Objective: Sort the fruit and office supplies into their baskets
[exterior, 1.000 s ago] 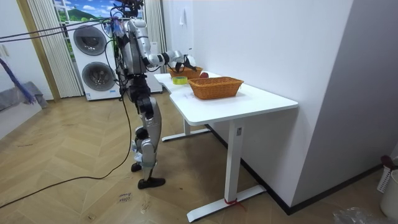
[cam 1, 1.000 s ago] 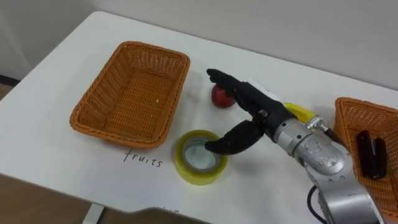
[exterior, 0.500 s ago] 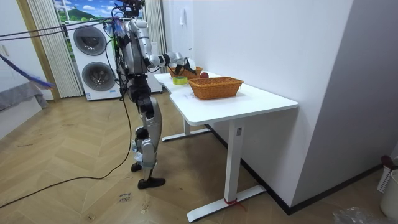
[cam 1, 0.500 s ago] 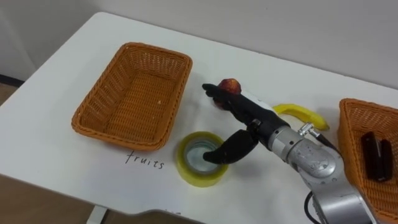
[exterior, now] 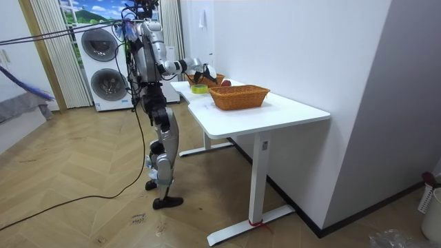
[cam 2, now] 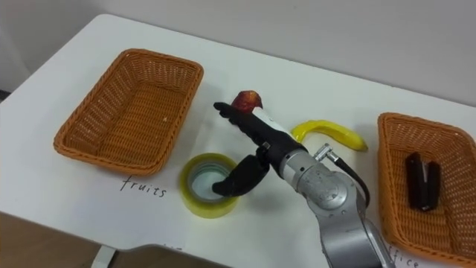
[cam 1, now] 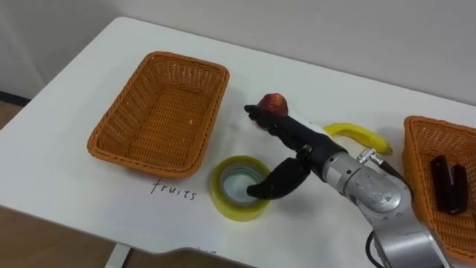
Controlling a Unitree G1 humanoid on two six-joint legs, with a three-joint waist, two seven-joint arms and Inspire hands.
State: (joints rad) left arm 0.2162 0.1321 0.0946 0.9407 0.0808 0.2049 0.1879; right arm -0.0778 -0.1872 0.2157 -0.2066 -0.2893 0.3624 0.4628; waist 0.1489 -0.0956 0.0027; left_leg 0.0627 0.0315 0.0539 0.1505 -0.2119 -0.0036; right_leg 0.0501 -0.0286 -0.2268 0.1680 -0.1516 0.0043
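Note:
A yellow tape roll [cam 1: 239, 188] [cam 2: 207, 185] lies flat on the white table [cam 1: 67, 171], just in front of the empty left basket [cam 1: 161, 112] [cam 2: 126, 101] marked as the fruit one. My right hand [cam 1: 291, 151] [cam 2: 256, 146] hovers over the roll's right side, open, its thumb above the roll's hole and its fingers stretched toward the red apple [cam 1: 272, 104] [cam 2: 248, 100]. A yellow banana [cam 1: 358, 135] [cam 2: 332, 133] lies behind my wrist. In the room view I stand at the table's end [exterior: 207, 103] with this arm reaching over it.
A second wicker basket [cam 1: 440, 186] [cam 2: 417, 179] at the right edge holds a black stapler [cam 1: 447, 183] [cam 2: 422, 179]. The table's front edge runs close below the tape roll. A wall [cam 1: 335, 30] runs behind the table.
My right hand came down a little from over the apple, which now shows beyond its fingertips; the thumb is still above the tape roll's hole. The view shifted slightly.

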